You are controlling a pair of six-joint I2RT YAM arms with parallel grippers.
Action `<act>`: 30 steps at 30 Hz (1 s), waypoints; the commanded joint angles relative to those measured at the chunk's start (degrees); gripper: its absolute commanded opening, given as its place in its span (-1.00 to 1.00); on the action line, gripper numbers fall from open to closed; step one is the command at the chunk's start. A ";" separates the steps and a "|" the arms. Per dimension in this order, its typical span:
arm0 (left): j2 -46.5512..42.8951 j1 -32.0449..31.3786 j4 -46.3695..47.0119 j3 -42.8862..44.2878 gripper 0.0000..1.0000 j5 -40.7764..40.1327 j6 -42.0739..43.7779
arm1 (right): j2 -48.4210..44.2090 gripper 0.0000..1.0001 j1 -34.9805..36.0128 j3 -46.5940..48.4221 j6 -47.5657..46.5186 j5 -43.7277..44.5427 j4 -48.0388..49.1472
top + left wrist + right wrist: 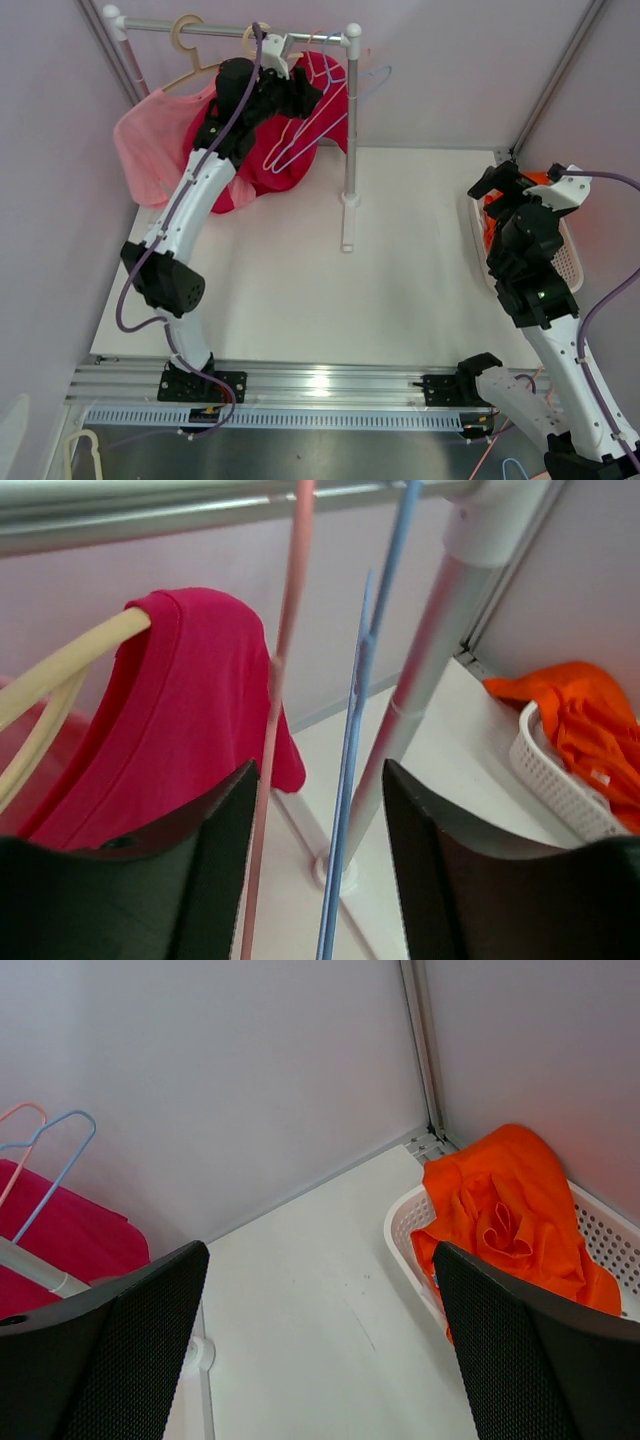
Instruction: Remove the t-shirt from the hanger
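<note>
A crimson t-shirt (270, 170) hangs on a cream hanger (60, 670) from the rail (220, 28) at the back left. In the left wrist view the t-shirt (190, 710) drapes over the hanger's arm at the left. My left gripper (300, 95) is raised just under the rail, next to the t-shirt's collar. It is open (318, 770), holding nothing, with the wires of an empty pink hanger (285, 640) and a blue hanger (365, 660) passing between its jaws. My right gripper (505, 190) is open and empty (320, 1250), over the table at the right.
A pink t-shirt (145, 150) hangs on another cream hanger at the rail's left end. The rail's right post (352, 130) stands mid-table on a white foot. A white basket (570, 260) holding an orange garment (500, 1210) sits at the right wall.
</note>
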 commanded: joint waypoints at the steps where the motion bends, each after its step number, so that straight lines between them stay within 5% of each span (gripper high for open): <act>1: -11.48 1.85 4.82 -4.18 0.25 4.13 -0.13 | 0.71 0.99 0.40 0.47 1.40 -1.29 0.54; 5: -20.61 4.22 10.26 -16.21 0.68 3.60 -0.04 | 1.94 0.99 0.75 1.17 3.34 -3.23 -0.25; 10: -23.80 8.61 12.12 -20.37 0.99 7.47 -1.36 | 3.35 0.99 2.68 2.22 3.95 -1.92 -0.34; 23: 2.19 17.05 -5.71 14.39 0.99 7.29 0.39 | 3.53 0.99 4.71 4.60 2.55 -2.62 1.94; 30: 5.81 17.41 -0.01 15.31 0.82 12.74 -1.09 | 3.79 0.99 4.62 3.90 1.50 -2.44 3.53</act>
